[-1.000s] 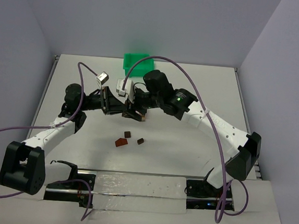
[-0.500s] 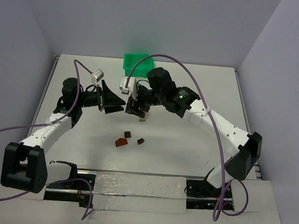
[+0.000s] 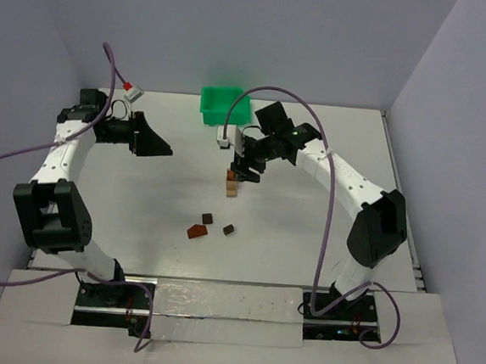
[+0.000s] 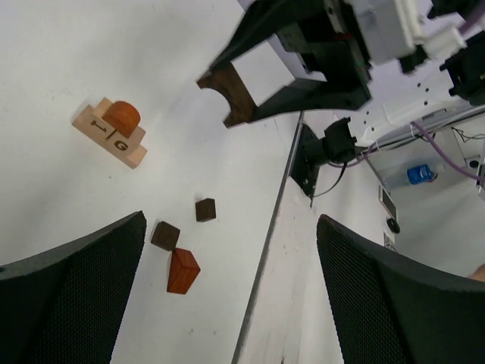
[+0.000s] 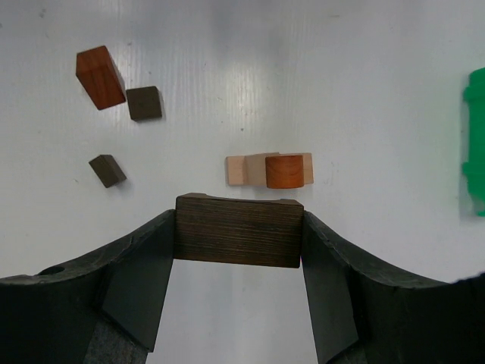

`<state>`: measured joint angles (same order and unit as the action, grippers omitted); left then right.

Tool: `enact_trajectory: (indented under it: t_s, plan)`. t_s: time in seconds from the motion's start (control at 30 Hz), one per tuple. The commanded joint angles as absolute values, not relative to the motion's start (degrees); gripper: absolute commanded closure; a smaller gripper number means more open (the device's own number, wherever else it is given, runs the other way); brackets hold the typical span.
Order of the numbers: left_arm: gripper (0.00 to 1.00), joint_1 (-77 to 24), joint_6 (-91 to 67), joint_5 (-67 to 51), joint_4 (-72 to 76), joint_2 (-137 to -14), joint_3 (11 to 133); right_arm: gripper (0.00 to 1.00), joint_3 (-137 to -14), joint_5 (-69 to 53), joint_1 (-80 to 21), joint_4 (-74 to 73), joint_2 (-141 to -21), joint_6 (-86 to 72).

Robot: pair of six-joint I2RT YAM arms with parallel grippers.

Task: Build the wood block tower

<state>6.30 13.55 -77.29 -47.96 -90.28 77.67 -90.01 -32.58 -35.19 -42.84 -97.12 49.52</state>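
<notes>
The wood block tower is a light tan bar (image 3: 231, 186) with a reddish-brown rounded piece (image 5: 285, 171) on top; the left wrist view shows the same bar (image 4: 114, 138) and piece (image 4: 121, 115). My right gripper (image 3: 246, 170) hangs just above and beside it, shut on a dark brown arch piece (image 5: 239, 230), which the left wrist view also catches (image 4: 231, 89). My left gripper (image 3: 155, 140) is far off at the back left, open and holding nothing (image 4: 231, 303). Loose on the table lie a reddish-brown block (image 3: 197, 230) and two dark cubes (image 3: 208, 219) (image 3: 229, 228).
A green plastic bin (image 3: 225, 105) stands at the back of the table, just behind the right gripper. The table's near edge rail (image 4: 292, 174) runs in front of the loose blocks. Purple cables arch over both arms.
My left gripper opened, leaving the arch piece in my right gripper, and swung back to the far left. My right gripper, still holding the arch piece, shifted slightly right and back.
</notes>
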Motion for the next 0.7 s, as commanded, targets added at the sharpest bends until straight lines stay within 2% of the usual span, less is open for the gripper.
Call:
enact_trajectory:
  t_s: [0.0, 0.1, 0.2, 0.23, 0.3, 0.37, 0.67]
  plan:
    - [0.01, 8.64, 45.74, -80.88, -78.34, -94.90, 82.92, 0.97, -94.77, -36.37, -33.18, -45.10, -101.31, 55.31]
    - [0.01, 10.11, 41.50, -78.94, -74.03, -94.70, 83.09, 0.97, -97.07, -37.07, -32.31, -45.30, -104.82, 56.74]
    - [0.01, 10.11, 25.93, -75.04, -60.91, -91.96, 79.08, 0.97, -98.27, -36.91, -32.17, -45.26, -106.80, 57.78]
    - [0.01, 10.11, 14.89, -71.77, -51.80, -89.73, 75.85, 0.97, -98.95, -36.72, -32.17, -45.26, -107.65, 58.01]
    - [0.01, 10.03, 5.10, -63.47, -37.62, -84.73, 70.99, 0.96, -100.55, -36.57, -32.09, -45.43, -109.09, 57.84]
    - [0.01, 10.02, 0.78, -57.36, -29.67, -80.87, 68.53, 0.97, -101.80, -36.60, -32.17, -45.74, -110.45, 57.87]
    - [0.01, 6.49, 3.82, -50.88, -30.86, -80.37, 69.51, 0.97, -104.89, -36.00, -32.60, -48.68, -114.11, 61.24]
